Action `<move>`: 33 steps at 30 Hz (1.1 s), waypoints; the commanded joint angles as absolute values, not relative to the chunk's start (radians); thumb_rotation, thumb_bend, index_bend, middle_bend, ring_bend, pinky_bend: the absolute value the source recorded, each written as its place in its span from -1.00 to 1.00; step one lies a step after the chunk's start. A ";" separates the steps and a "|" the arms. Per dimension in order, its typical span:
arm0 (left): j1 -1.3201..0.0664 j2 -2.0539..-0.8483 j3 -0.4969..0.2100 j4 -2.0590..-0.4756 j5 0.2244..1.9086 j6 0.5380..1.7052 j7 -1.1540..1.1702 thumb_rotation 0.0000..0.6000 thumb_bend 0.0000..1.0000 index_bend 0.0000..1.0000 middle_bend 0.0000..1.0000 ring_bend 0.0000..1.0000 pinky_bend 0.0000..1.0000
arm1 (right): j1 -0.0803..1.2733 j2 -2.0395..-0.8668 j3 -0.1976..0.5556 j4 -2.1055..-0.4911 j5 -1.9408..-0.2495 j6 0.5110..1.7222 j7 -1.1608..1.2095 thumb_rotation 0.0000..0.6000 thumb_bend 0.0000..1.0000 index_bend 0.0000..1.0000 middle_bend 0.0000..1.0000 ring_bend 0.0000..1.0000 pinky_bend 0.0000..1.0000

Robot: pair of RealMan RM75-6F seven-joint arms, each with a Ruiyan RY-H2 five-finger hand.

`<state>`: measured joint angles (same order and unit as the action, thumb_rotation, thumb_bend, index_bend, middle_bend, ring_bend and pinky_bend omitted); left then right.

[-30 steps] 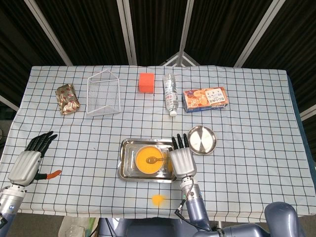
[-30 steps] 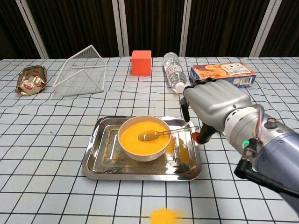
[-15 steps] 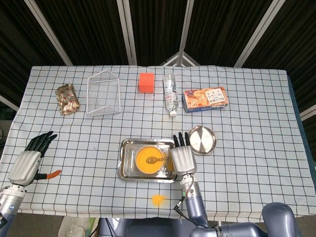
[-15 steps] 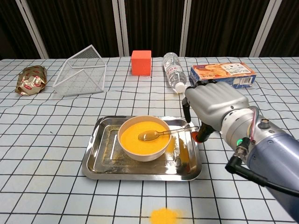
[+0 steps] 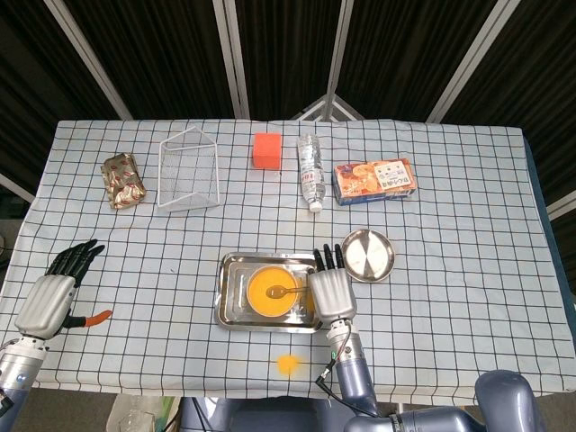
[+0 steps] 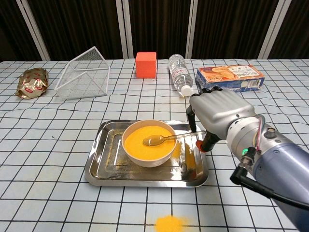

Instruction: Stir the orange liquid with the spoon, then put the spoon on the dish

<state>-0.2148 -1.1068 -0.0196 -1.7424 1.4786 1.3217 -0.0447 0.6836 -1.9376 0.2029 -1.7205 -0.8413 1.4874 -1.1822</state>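
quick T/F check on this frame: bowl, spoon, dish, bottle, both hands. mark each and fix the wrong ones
1. The bowl of orange liquid sits inside the metal tray. True.
2. The spoon lies on the round dish. False: its scoop is in the bowl and its handle rests across the rim toward the right hand; the dish holds nothing.
3. The water bottle stands upright. False: it lies on its side, between the orange block and the snack box.
4. The left hand is far from the tray, near the table's left edge. True.
5. The wire basket holds the foil packet. False: the packet lies on the cloth to the basket's left.
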 commanded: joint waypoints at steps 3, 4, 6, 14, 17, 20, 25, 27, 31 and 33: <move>-0.215 -1.106 -0.019 -1.743 1.477 1.320 -0.046 1.00 -1.00 -1.00 -1.00 -1.00 -0.96 | 0.685 -1.940 0.207 -1.715 -0.839 1.488 -1.182 1.00 -0.24 0.03 -0.71 -1.00 -1.00; -0.215 -1.106 -0.019 -1.743 1.476 1.319 -0.045 1.00 -1.00 -1.00 -1.00 -1.00 -0.96 | 0.685 -1.940 0.208 -1.714 -0.839 1.487 -1.182 1.00 -0.24 0.03 -0.71 -1.00 -1.00; -0.215 -1.105 -0.019 -1.744 1.476 1.319 -0.045 1.00 -1.00 -1.00 -1.00 -1.00 -0.96 | 0.685 -1.941 0.209 -1.713 -0.838 1.486 -1.181 1.00 -0.24 0.03 -0.71 -1.00 -1.00; -0.215 -1.105 -0.019 -1.745 1.475 1.318 -0.042 1.00 -1.00 -1.00 -1.00 -1.00 -0.96 | 0.687 -1.947 0.210 -1.712 -0.836 1.483 -1.179 1.00 -0.21 0.03 -0.71 -1.00 -1.00; -0.215 -1.105 -0.020 -1.745 1.475 1.318 -0.043 1.00 -1.00 -1.00 -1.00 -1.00 -0.96 | 0.687 -1.949 0.210 -1.711 -0.835 1.483 -1.178 1.00 -0.11 0.03 -0.71 -1.00 -1.00; -0.216 -1.105 -0.020 -1.745 1.475 1.318 -0.043 1.00 -1.00 -1.00 -1.00 -1.00 -0.96 | 0.689 -1.951 0.211 -1.710 -0.834 1.482 -1.179 1.00 -0.07 0.03 -0.71 -1.00 -1.00; -0.216 -1.104 -0.020 -1.745 1.475 1.318 -0.044 1.00 -1.00 -1.00 -1.00 -1.00 -0.96 | 0.690 -1.955 0.213 -1.707 -0.830 1.481 -1.180 1.00 -0.07 0.03 -0.71 -1.00 -1.00; -0.216 -1.104 -0.020 -1.745 1.475 1.318 -0.045 1.00 -1.00 -1.00 -1.00 -1.00 -0.96 | 0.690 -1.956 0.213 -1.707 -0.830 1.482 -1.181 1.00 -0.05 0.03 -0.71 -1.00 -1.00; -0.216 -1.104 -0.020 -1.745 1.475 1.317 -0.045 1.00 -1.00 -1.00 -1.00 -1.00 -0.96 | 0.692 -1.957 0.214 -1.710 -0.832 1.484 -1.184 1.00 0.02 0.04 -0.71 -1.00 -1.00; -0.216 -1.104 -0.020 -1.745 1.475 1.317 -0.044 1.00 -1.00 -1.00 -1.00 -1.00 -0.96 | 0.693 -1.958 0.215 -1.712 -0.833 1.486 -1.187 1.00 0.07 0.05 -0.70 -1.00 -1.00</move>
